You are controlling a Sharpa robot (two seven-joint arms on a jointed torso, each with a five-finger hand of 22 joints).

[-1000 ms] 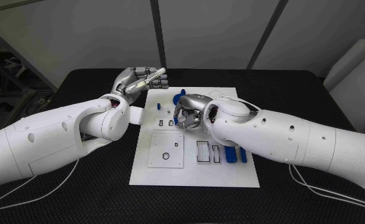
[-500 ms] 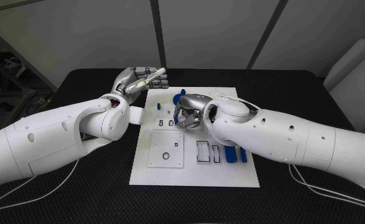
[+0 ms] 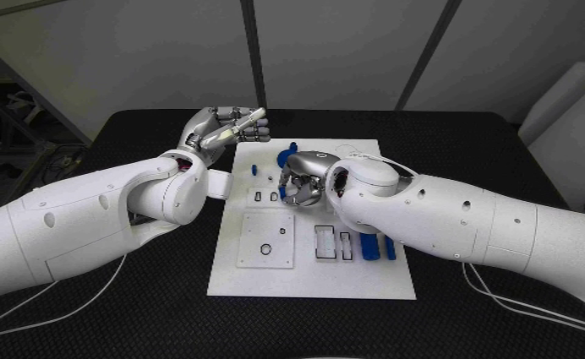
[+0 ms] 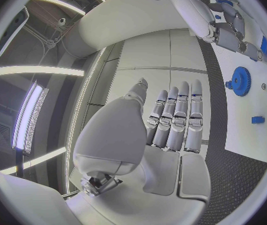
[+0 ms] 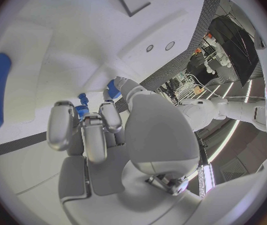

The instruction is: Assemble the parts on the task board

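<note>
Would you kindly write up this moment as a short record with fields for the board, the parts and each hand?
board: white task board on the black table
parts: blue gear at the far end; blue bars near the right edge
left hand: left hand raised beside the board's far left corner, fingers straight, holding nothing
right hand: right hand over the board, fingers curled down by a small blue part; grip unclear

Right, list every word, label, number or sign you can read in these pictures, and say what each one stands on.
None can be read.
The task board bears black outlines round its slots, but no letters or numbers that can be made out.
The blue gear and the other blue parts carry no marking that shows.
The left hand, the right hand and both white arms show no label or brand.
</note>
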